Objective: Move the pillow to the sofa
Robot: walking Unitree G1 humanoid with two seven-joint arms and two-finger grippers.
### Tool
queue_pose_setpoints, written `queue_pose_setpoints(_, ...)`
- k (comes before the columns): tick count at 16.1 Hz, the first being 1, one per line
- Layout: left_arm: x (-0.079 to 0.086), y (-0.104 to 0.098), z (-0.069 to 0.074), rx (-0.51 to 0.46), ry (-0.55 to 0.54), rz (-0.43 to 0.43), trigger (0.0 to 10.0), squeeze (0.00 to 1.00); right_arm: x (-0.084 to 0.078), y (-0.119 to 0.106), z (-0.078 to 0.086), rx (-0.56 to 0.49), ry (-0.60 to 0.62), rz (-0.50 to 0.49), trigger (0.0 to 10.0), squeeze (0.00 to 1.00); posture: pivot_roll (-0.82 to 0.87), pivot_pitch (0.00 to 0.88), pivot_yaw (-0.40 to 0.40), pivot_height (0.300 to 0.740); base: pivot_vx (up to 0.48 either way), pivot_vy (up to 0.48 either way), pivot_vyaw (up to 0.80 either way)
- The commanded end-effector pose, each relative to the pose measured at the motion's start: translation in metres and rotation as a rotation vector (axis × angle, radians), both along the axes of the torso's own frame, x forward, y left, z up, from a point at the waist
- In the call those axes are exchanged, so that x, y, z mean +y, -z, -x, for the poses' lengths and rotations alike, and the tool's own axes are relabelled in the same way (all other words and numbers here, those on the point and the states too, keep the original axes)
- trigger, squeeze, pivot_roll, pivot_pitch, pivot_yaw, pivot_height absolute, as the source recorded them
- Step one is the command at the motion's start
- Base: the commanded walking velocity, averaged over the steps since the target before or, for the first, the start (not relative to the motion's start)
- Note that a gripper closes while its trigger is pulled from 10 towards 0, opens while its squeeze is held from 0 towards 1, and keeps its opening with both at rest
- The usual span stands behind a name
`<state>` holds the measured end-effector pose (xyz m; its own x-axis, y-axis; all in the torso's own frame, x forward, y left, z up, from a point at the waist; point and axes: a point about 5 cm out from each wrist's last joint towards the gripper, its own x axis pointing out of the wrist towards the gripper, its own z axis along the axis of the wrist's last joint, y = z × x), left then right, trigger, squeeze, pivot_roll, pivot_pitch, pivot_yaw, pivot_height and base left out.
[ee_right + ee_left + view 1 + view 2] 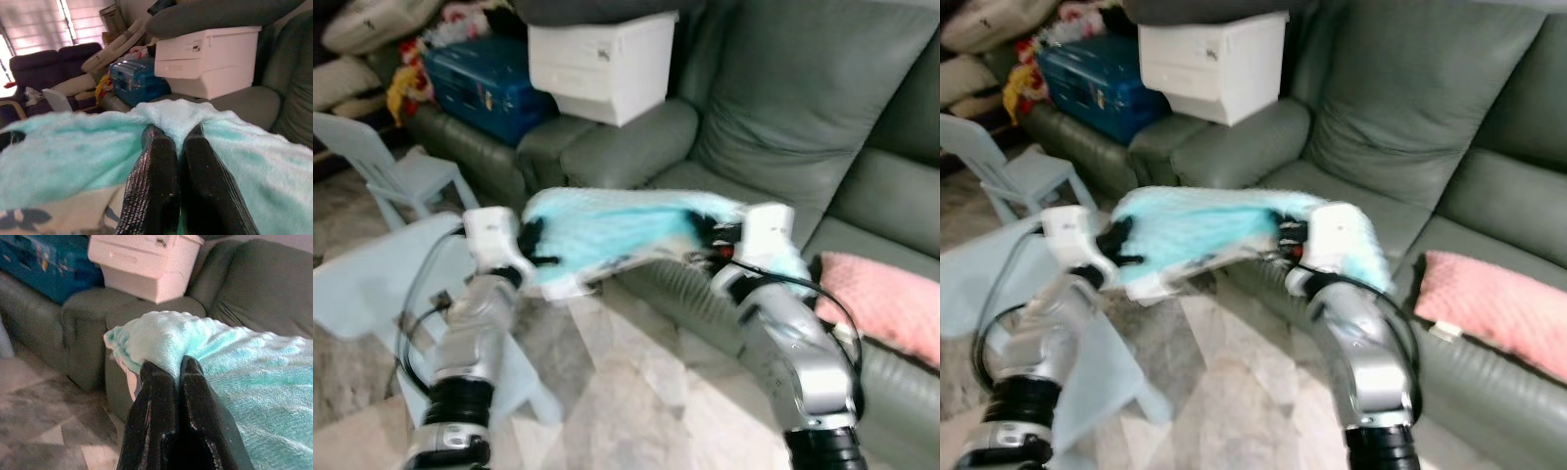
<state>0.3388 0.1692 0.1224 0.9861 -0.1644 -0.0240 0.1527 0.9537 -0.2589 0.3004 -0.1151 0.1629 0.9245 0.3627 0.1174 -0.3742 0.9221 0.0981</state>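
My left hand point(530, 245) and right hand point(710, 245) each pinch an end of the fluffy turquoise pillow point(617, 235), holding it at mid-frame above the floor, just before the grey-green sofa point(803, 127). Farther right, a pink cushion point(886, 299) lies on the seat.

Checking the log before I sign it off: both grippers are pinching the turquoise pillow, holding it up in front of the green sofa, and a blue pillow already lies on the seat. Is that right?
One detail is wrong: the pillow already on the sofa seat is pink, not blue, as the left eye view shows. The rest holds: the left gripper and right gripper both pinch the turquoise pillow.
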Motion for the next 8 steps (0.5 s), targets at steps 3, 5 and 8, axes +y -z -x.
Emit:
queue_pose_setpoints(3,-0.0084,-0.0055,-0.0025,-0.016,0.026,0.007,10.0,0.00,-0.0093,-0.0085,-0.0002,-0.034,0.036,-0.005,10.0,0.00,-0.21,0.000,0.063,0.740,0.458,0.000,0.00)
queue_pose_setpoints(5,-0.0086,-0.0057,-0.0024,-0.016,0.029,0.008,10.0,0.00,-0.0089,-0.0084,-0.0003,-0.032,0.036,-0.004,10.0,0.00,-0.21,0.000,0.064,0.740,0.469,0.000,0.00)
queue_pose_setpoints(8,-0.0098,-0.0052,-0.0019,-0.015,0.031,0.010,10.0,0.00,-0.0085,-0.0083,0.0000,-0.031,0.035,-0.004,10.0,0.00,-0.21,0.000,0.063,0.740,0.469,0.000,-0.52)
